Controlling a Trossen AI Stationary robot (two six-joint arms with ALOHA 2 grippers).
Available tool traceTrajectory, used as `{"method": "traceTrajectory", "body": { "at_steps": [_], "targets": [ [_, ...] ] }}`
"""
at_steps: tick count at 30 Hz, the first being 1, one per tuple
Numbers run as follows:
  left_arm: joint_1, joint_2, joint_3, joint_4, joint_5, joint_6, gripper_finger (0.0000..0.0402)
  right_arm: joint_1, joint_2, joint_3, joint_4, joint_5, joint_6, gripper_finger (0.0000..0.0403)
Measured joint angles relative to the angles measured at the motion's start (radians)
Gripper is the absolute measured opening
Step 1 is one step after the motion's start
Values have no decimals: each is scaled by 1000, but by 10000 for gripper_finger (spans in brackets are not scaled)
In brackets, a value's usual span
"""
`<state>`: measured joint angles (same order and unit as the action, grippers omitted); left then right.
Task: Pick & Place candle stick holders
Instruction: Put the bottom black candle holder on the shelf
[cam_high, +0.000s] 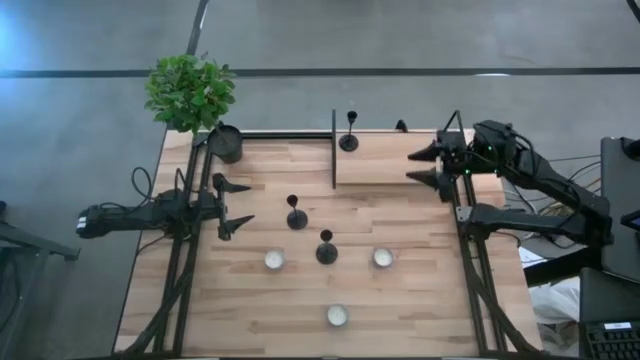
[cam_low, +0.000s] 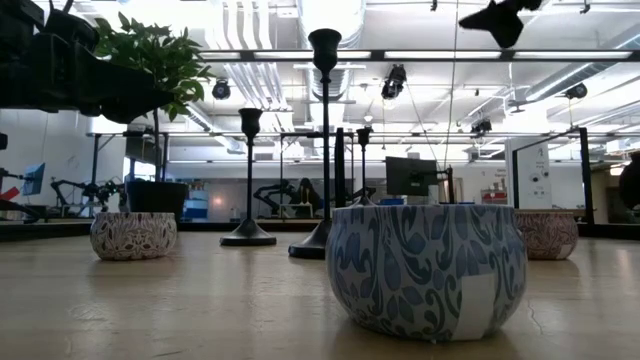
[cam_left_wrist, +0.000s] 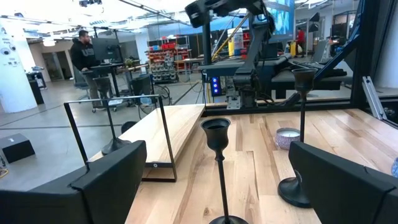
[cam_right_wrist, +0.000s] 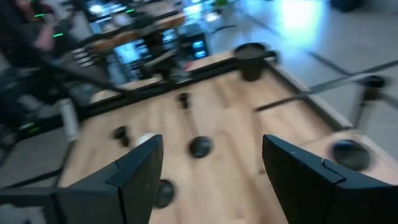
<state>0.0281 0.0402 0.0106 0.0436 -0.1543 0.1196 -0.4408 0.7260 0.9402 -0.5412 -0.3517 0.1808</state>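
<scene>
While both tools gape empty | holders (cam_high: 297, 214) (cam_high: 326, 247) mid-table | tealights (cam_high: 274, 260) beside | plant (cam_high: 190, 91) far corner

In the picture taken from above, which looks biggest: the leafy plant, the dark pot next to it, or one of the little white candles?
1. The leafy plant, by far the widest.
2. The dark pot.
3. The white candle, a little smaller than the pot; all three candles look alike.

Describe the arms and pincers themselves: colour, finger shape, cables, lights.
Both arms are black with jointed links. The left pincer and right pincer each have two dark, tapered, wedge-shaped fingers; the wrist views show them as flat, matte blocks. A small green light glows near the right wrist. Black cables loop beside the left arm and trail off behind the right arm.
</scene>
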Motion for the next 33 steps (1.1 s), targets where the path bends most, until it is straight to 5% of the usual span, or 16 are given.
{"method": "traceTrajectory", "body": {
  "at_steps": [16,26,33],
  "targets": [
    [0,0,0,0,0,0,399,443,250,0,181,111,135,224],
    [0,0,0,0,0,0,399,565,427,0,201,280,144,221],
    [0,0,0,0,0,0,399,581,582,-14,333,303,126,220]
  ]
}}
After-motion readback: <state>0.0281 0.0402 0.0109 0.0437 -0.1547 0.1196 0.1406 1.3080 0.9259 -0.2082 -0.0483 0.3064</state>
